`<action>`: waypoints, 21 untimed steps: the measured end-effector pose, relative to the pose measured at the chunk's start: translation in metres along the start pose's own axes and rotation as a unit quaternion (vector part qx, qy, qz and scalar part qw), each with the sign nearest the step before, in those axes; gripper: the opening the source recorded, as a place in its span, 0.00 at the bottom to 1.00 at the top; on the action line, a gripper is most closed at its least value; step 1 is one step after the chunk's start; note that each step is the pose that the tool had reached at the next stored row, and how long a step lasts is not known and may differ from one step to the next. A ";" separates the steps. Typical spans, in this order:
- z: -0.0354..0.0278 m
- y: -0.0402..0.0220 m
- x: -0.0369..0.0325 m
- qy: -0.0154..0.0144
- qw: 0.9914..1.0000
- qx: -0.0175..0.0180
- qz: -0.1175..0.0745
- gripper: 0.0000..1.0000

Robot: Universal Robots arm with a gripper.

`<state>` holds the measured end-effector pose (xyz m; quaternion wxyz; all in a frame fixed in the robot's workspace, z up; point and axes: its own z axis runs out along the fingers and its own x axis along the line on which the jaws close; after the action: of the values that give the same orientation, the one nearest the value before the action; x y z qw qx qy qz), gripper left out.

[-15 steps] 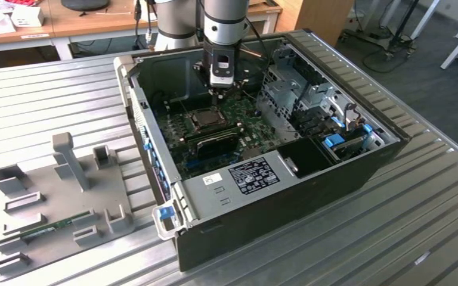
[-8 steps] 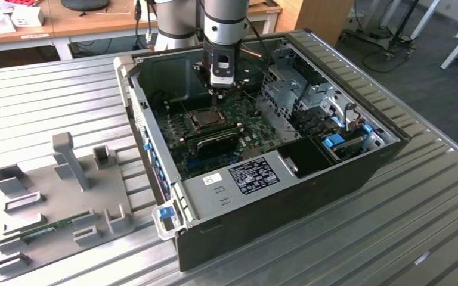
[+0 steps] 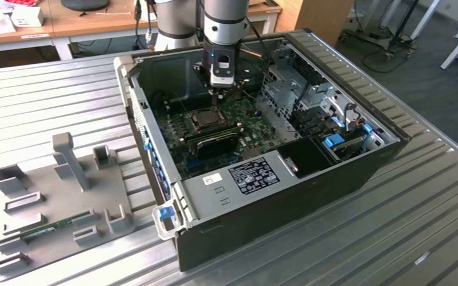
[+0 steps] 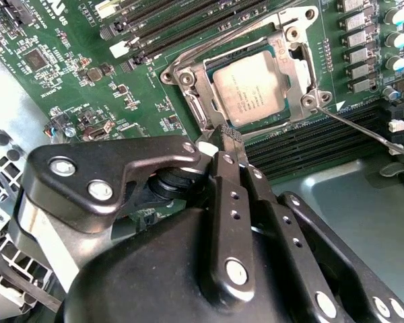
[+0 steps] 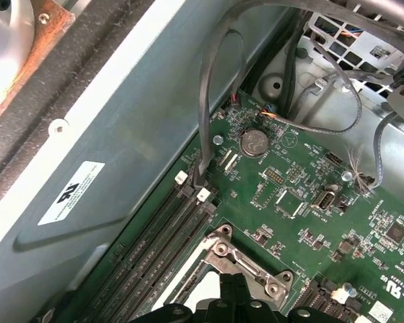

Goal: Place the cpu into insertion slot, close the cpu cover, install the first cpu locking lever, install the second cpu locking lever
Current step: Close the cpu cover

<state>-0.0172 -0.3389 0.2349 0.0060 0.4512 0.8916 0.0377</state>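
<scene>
The hand point(image 4: 223, 140) hung low inside the computer case point(image 3: 388, 155) on the desk point(image 3: 54, 89), fingers pressed together, tips at the edge of the cpu cover point(image 4: 299, 67) — which lay flat over the cpu point(image 4: 254, 94), seated in the insertion slot point(image 3: 206, 117). A thin locking lever point(image 4: 363, 131) ran out from the cover's corner.

I see the cpu point(image 4: 256, 87), a dull grey square, seated flat in the insertion slot point(image 4: 186, 79) on the green board, the cpu cover point(image 4: 303, 70), a silvery cut-out frame, lying down over its edges, one thin locking lever point(image 4: 363, 131) angling out from the slot's corner
</scene>
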 end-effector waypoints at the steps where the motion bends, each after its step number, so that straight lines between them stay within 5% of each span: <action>1: 0.0000 0.0000 0.0000 0.000 1.000 0.000 -0.003 0.10; 6: 0.0004 0.0000 0.0000 0.003 0.999 0.001 -0.041 0.10; 11: 0.0010 -0.0001 0.0000 0.006 0.996 0.003 -0.088 0.10; 16: 0.0020 -0.0002 -0.0001 0.009 0.991 0.004 -0.133 0.10; 21: 0.0032 -0.0002 -0.0001 0.012 0.984 0.005 -0.178 0.10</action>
<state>-0.0172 -0.3389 0.2317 -0.0002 0.2848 0.9579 0.0371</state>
